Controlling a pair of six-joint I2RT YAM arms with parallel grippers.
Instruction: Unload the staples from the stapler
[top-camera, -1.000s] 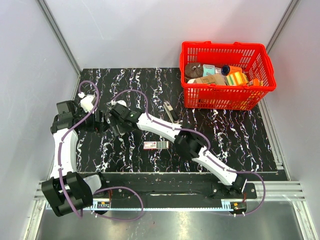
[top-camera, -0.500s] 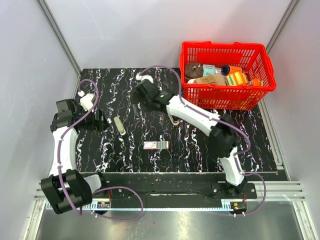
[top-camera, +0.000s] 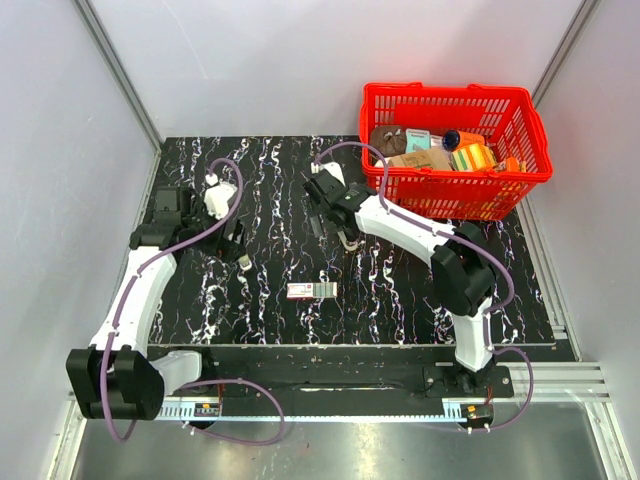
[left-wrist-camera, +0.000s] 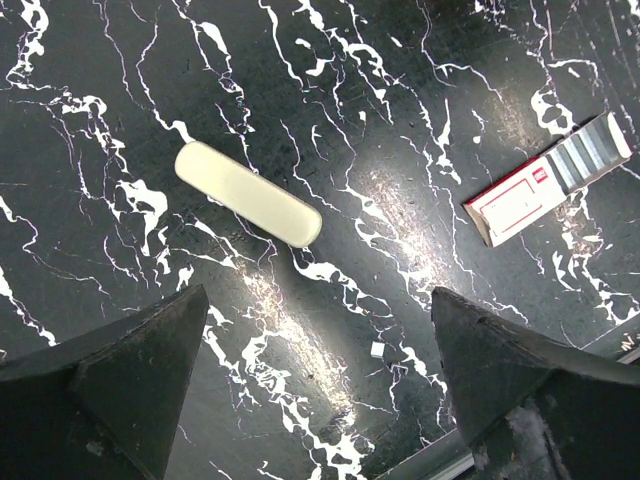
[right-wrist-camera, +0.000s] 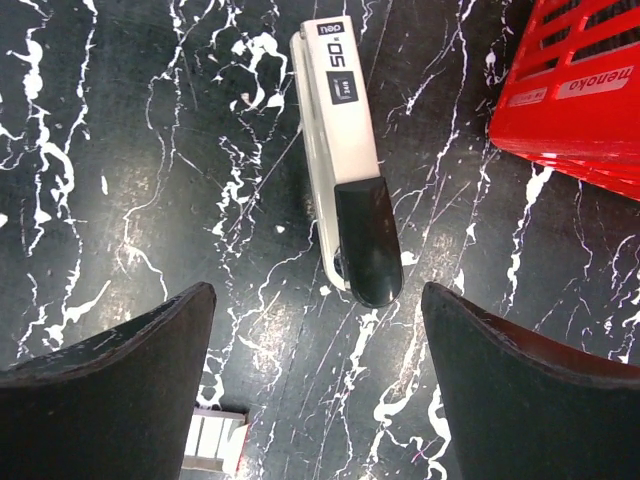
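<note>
The stapler (right-wrist-camera: 345, 160) is lying flat near the middle of the table (top-camera: 380, 300), just off the red basket (top-camera: 445, 88) in the far right corner. The right gripper (right-wrist-camera: 318, 320) is hovering over it, fingers apart and empty. Toward the left edge, the left gripper (left-wrist-camera: 318, 330), also spread wide, is hanging above a pale oblong piece (left-wrist-camera: 247, 193) and 1 staple box (left-wrist-camera: 548, 178).

Black table (top-camera: 400, 300) veined white, white stapler (right-wrist-camera: 335, 150) with black end, red basket (top-camera: 450, 198), cream piece (left-wrist-camera: 247, 193).
</note>
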